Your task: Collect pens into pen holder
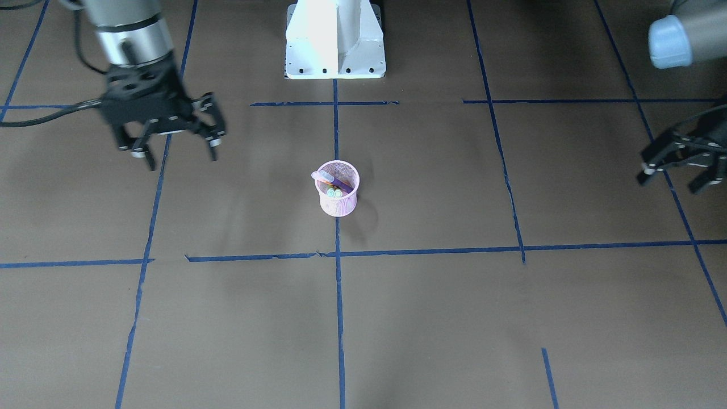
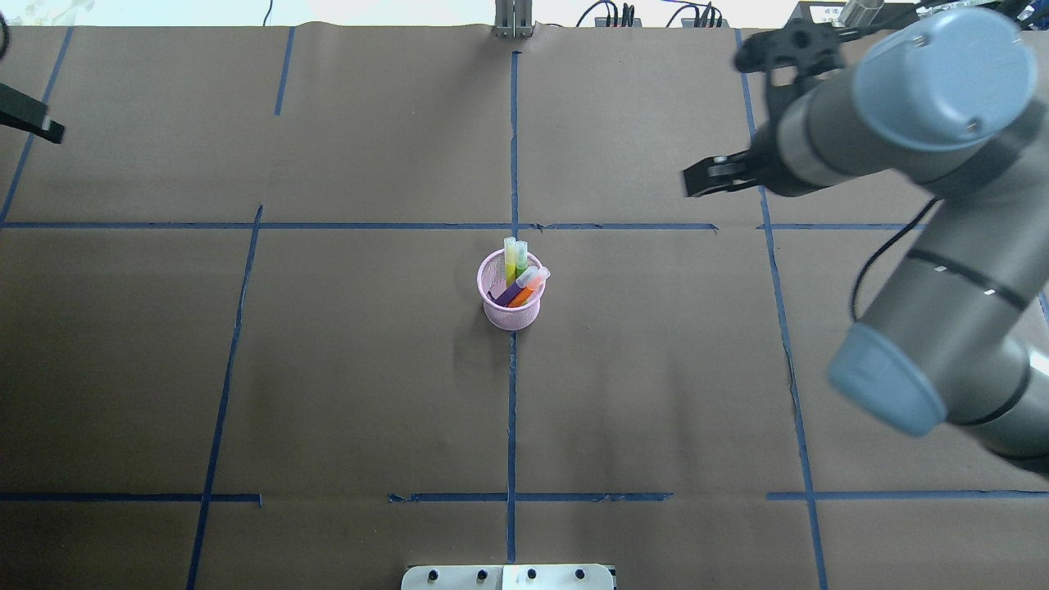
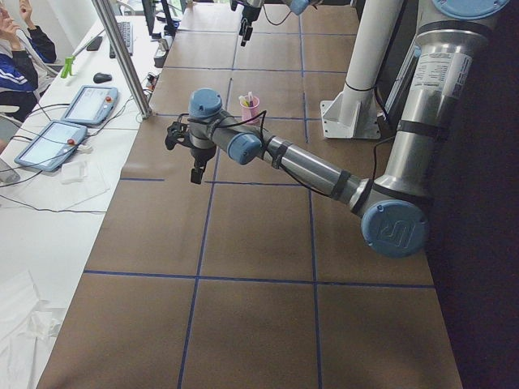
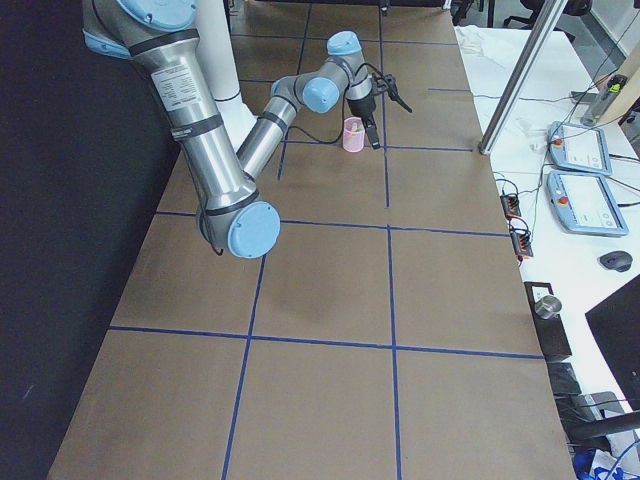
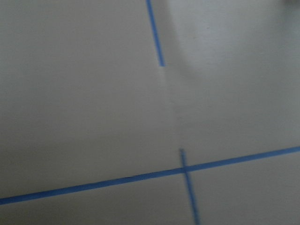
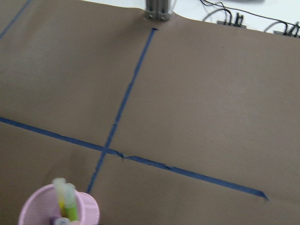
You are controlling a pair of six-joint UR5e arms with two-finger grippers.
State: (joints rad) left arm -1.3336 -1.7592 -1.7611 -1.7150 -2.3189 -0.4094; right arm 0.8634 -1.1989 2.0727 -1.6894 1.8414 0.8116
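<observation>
standing mid-table, pen holder (image 1: 339, 205) holding pens (image 1: 336, 183), left gripper (image 1: 669, 182) and right gripper (image 1: 182, 154) well off, fingers spread

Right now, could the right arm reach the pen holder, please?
Probably yes. The right gripper hangs open and empty to one side of the pen holder, with only bare table between them. The pens sticking above its rim might be bumped on the way in.
</observation>
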